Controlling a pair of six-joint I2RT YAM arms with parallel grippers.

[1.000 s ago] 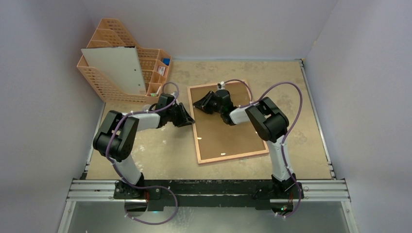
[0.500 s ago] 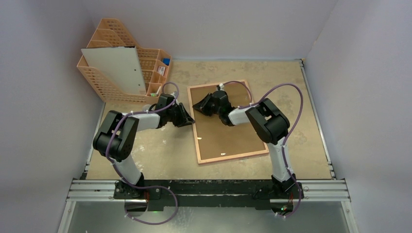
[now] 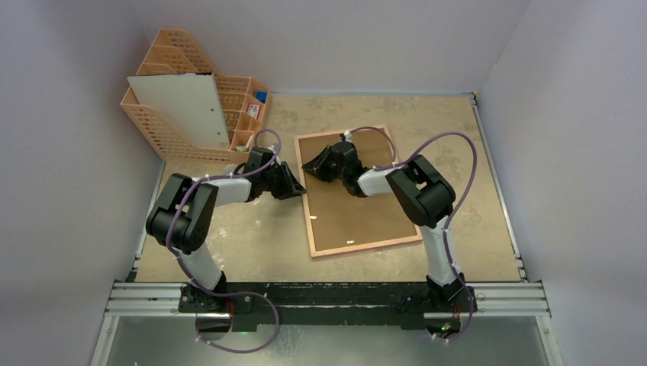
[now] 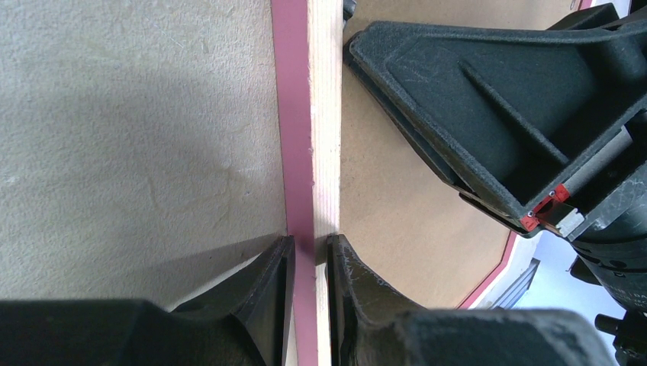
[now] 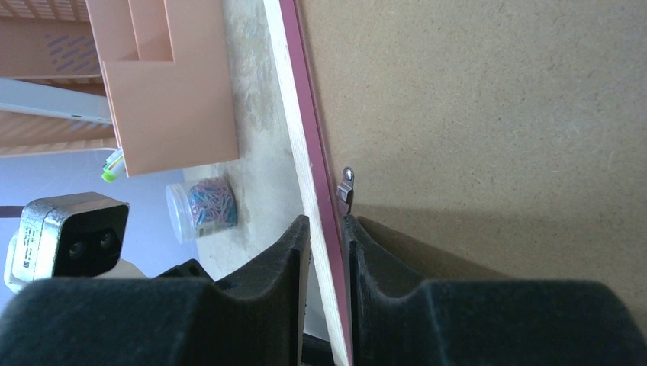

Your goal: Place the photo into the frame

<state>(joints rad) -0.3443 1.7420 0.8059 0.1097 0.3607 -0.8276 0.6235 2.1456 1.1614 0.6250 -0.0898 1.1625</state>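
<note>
Frame [image 3: 366,245] lies flat on the bench [image 3: 244,236], back side up, turned a little off square. It sits right of the centre, between the two arms. A brown backing board [image 3: 351,206] fills its opening. The rim shows pink on one face and pale bare wood on the other.

The left fingers [image 4: 286,259] reach in from the left and are closed onto the frame's left rail, one finger on the pink outer side and one on the wood side next to the board. The right fingers [image 5: 297,236] are just inside the same rail, farther from the arm bases, near the far left corner, narrowly parted over the board. A small metal clip [image 5: 346,187] sits on the rail just ahead of the right fingers. In the left wrist view the two sets of fingers are close together along the rail.

An orange mesh rack [image 3: 172,133] stands at the far left of the bench, well apart from the frame, with a white sheet [image 3: 183,107] upright in it. A small clear jar of coloured bands [image 5: 204,204] stands beside the rack.
</note>
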